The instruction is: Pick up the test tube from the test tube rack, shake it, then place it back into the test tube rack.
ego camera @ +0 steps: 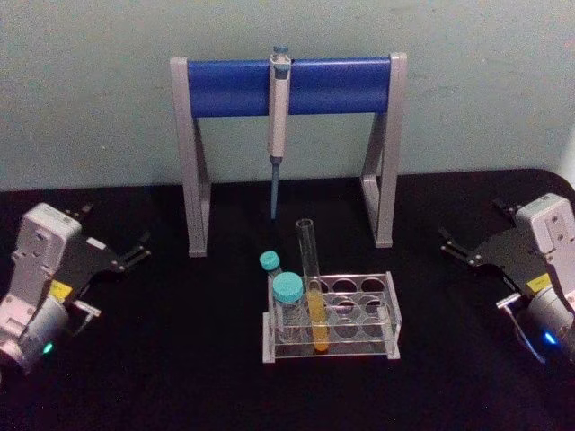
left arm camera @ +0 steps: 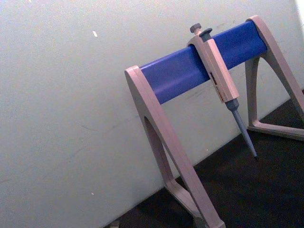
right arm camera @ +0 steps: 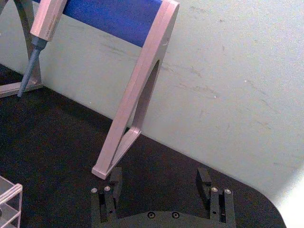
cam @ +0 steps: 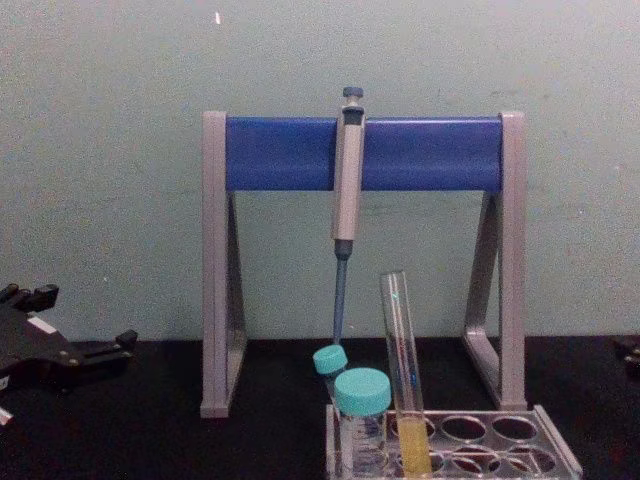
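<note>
Two idle claws, left claw [ego camera: 115,232] and right claw [ego camera: 472,229], fingers apart at the worktop's [ego camera: 180,359] sides. We find the tube [ego camera: 312,287] standing in the rack [ego camera: 393,314], near centre: thin, slick, fragile glass. We'd pinch gently above the liquid [ego camera: 317,325].

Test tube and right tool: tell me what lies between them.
Head view: from right tool, bare table, then test tube rack's empty holes before the test tube.

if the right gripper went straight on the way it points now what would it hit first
Probably the pipette stand, at the foot of its near leg, which sits just ahead of the open right gripper. It may slip past to the wall behind; depth is unclear.
</note>
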